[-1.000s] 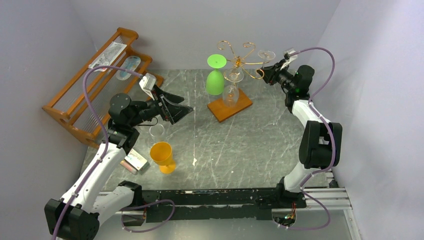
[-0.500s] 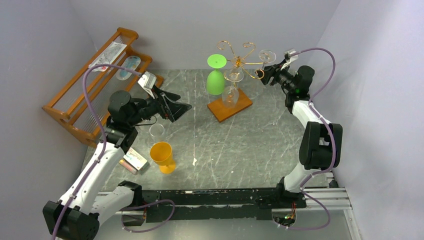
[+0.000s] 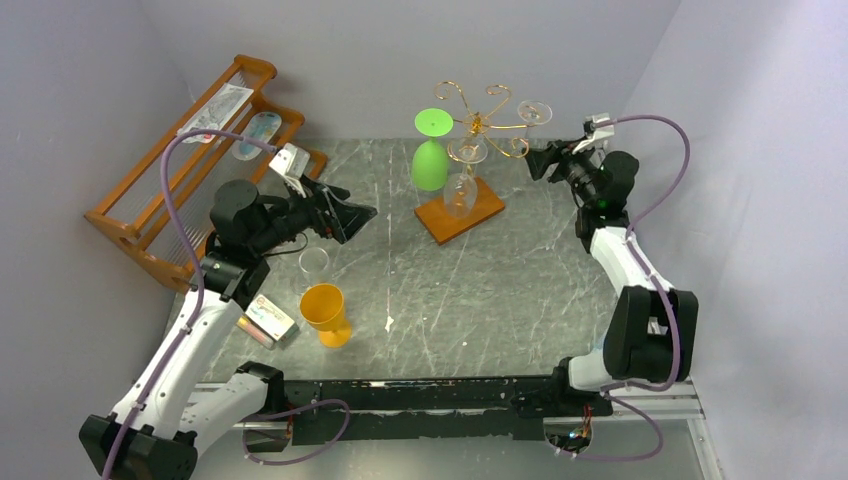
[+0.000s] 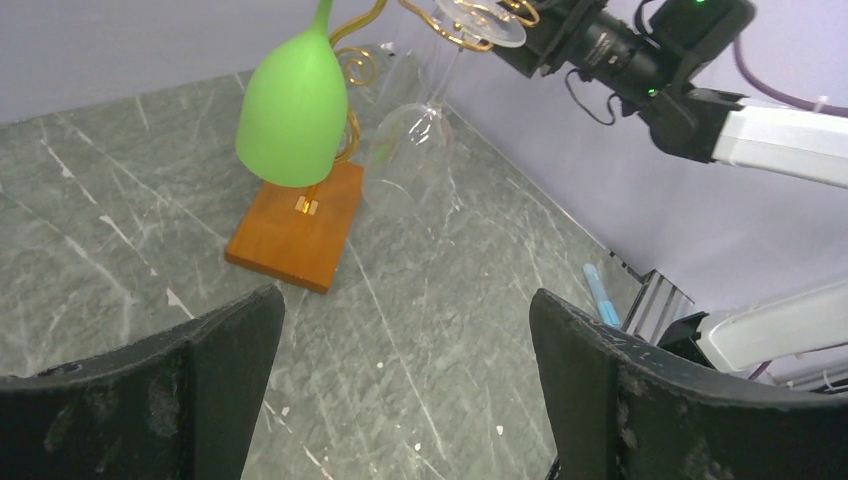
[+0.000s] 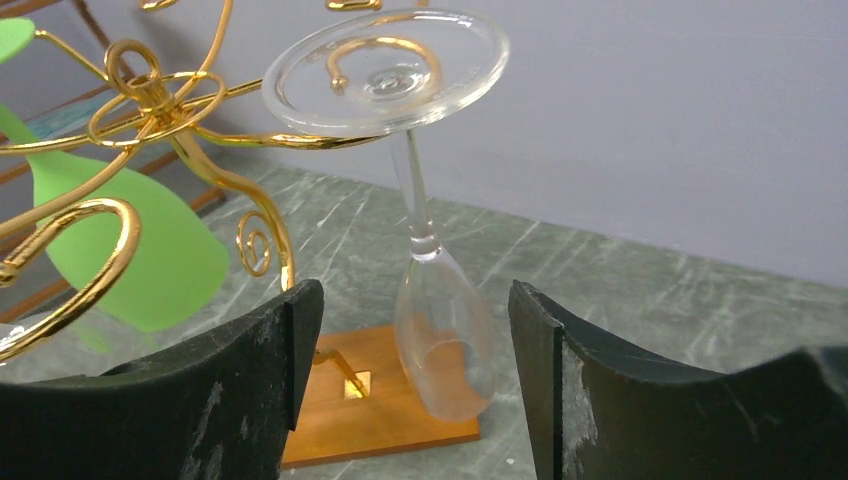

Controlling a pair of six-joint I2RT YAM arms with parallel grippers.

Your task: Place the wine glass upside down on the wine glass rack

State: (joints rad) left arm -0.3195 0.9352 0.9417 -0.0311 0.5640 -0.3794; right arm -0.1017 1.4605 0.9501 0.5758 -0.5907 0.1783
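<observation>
The right gripper (image 3: pixel 538 160) now opens and backs away, leaving the clear stemmed wine glass (image 5: pixel 440 340) hanging inverted, unaided, on the gold wire wine glass rack (image 5: pixel 215 170).

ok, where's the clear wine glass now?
The clear wine glass hangs upside down by its foot from a spiral arm of the gold wire rack, straight ahead of the open right gripper in its wrist view; the green glass hangs to its left.
</observation>
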